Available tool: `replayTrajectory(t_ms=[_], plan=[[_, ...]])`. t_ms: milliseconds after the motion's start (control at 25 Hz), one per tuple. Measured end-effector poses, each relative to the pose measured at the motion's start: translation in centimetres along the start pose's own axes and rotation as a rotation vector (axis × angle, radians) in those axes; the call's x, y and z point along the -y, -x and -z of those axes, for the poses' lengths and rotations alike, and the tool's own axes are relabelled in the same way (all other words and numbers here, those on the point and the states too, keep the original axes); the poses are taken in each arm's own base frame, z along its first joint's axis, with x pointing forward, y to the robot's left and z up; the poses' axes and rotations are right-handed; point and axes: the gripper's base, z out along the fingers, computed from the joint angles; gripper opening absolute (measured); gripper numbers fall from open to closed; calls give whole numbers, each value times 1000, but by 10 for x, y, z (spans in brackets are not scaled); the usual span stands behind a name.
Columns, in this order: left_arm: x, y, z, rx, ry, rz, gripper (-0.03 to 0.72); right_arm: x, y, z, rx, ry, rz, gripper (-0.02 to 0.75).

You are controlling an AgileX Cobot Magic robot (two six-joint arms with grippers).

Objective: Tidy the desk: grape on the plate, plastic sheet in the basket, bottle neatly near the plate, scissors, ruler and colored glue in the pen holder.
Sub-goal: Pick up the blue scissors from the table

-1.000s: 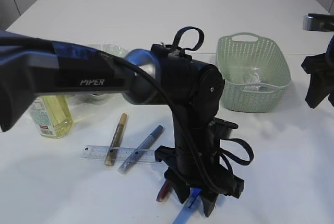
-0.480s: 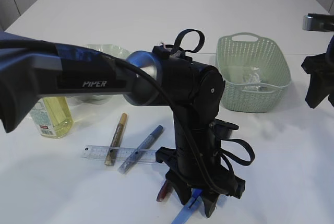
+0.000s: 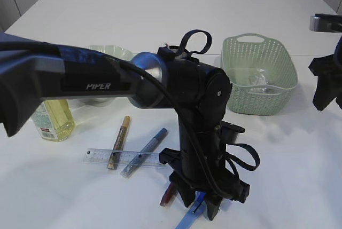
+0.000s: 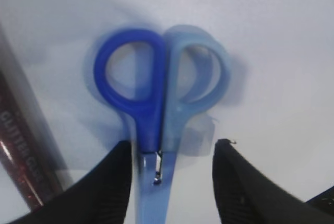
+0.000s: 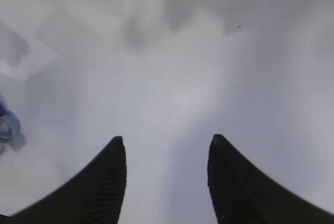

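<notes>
While clear plastic sheet (image 3: pixel 258 81) lies in green basket (image 3: pixel 278 96), left gripper (image 4: pixel 169 182) released astride scissors (image 4: pixel 156 125), right gripper (image 5: pixel 166 179) released, empty.

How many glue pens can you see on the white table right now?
3. A gold glue pen and a blue-grey glue pen lie across the clear ruler. A dark red glue pen lies beside the left gripper, partly hidden; the arm could hide more.

The right gripper (image 5: pixel 166 174) hangs over the white table (image 5: pixel 172 78), its two dark ribbed fingers (image 5: pixel 102 185) spread apart with nothing between them. At the left edge a small blue ring-shaped thing (image 5: pixel 7 126) lies blurred on the table.
</notes>
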Motion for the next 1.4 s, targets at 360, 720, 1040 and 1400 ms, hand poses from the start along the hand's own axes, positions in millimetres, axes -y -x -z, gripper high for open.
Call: replayTrajectory(t_ms=[360,720,1040,1400], plan=[[-6,2,1,20,77,-42,379,0,0,0,0,1,1,404],[-3,1,0,21,86,-55,365,0,0,0,1,4,0,404],[3,-1,-1,27,98,-43,364,-1,0,0,1,6,0,404],[3,0,-1,41,93,-2,352,-1,0,0,3,10,-2,404]])
